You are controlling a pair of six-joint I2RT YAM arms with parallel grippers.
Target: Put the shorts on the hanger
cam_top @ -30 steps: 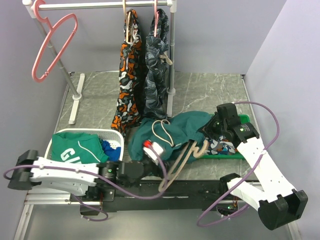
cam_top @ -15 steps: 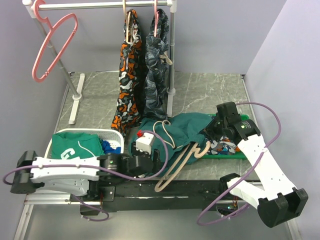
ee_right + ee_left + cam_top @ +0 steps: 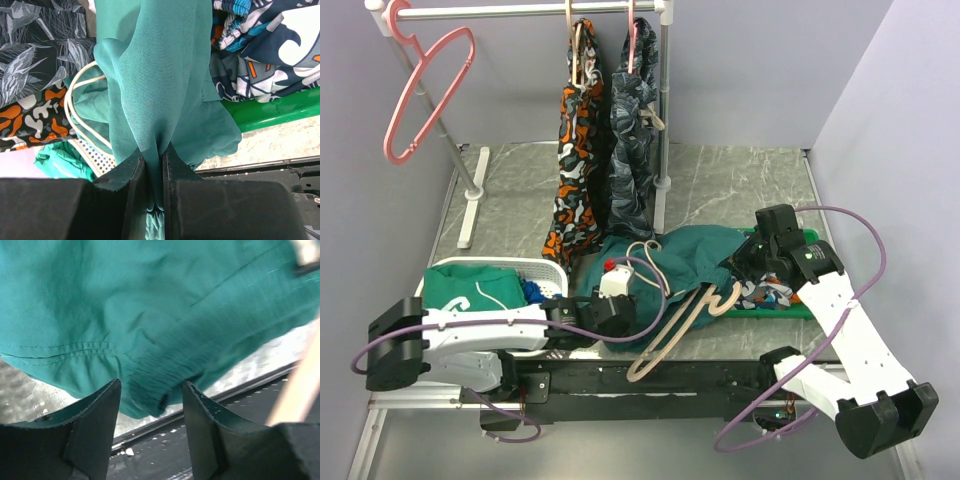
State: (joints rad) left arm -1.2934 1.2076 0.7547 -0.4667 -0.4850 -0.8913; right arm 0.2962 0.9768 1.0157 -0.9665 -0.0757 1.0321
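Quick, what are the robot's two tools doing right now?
Left tool: open, one jaw on each side of the shorts edge, not squeezing it.
Right tool: closed, pinching the shorts.

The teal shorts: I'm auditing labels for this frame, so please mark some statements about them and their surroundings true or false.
1. The right hand is pinched shut on the shorts. True.
2. The left hand is clamped on the shorts. False: its jaws stand apart, with the hem between them.
3. The tan hanger hangs on the rail. False: it lies on the table, against the shorts.
4. A pink hanger hangs bare on the rail. True.
5. The orange camouflage shorts lie in a heap on the table. False: they hang from the rail.
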